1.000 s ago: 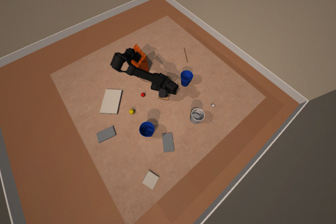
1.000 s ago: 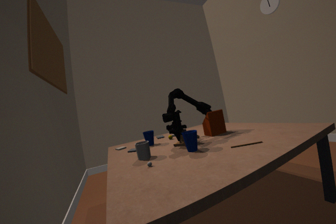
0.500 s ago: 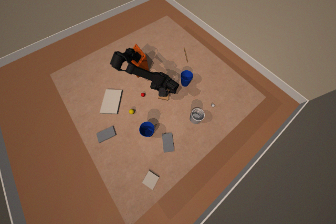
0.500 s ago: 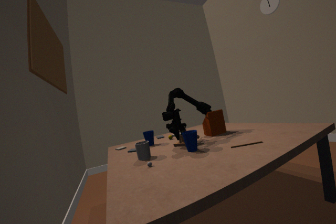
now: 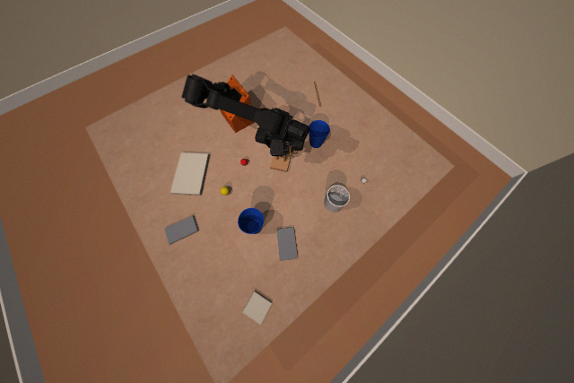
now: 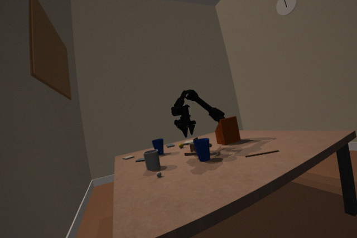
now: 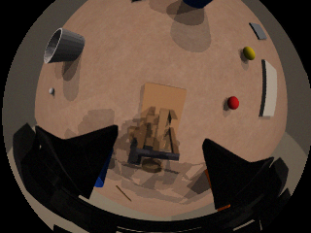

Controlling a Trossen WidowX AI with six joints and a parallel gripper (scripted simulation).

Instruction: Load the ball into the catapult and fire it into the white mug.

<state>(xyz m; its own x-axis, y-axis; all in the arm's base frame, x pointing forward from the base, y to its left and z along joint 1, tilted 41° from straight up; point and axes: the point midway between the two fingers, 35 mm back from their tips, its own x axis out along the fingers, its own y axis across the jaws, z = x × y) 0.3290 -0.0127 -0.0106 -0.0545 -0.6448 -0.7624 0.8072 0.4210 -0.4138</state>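
The wooden catapult [image 5: 280, 164] [image 6: 189, 154] [image 7: 165, 96] stands on the table; its round cup [image 7: 152, 165] shows no ball, though it is in shadow. My gripper [image 6: 188, 135] [image 7: 162, 138] is open and empty, pointing down above the catapult. The white mug [image 5: 334, 204] [image 6: 152, 160] [image 7: 69, 47] stands upright, looking grey, beyond the catapult's base. A small white ball [image 5: 363, 180] [image 6: 159, 174] [image 7: 51, 90] lies beside it. A red ball [image 5: 243, 161] [image 7: 233, 103] and a yellow ball [image 5: 224, 190] [image 6: 181, 145] [image 7: 249, 53] lie on the catapult's other side.
One blue cup [image 5: 317, 137] [image 6: 202, 150] stands close beside the arm; another blue cup [image 5: 250, 221] [image 6: 158, 146] stands farther out. A thin stick [image 5: 317, 93] [image 6: 262, 153] [image 7: 123, 193], an orange block [image 6: 228, 130] by the arm's base, and several flat grey and white slabs lie around.
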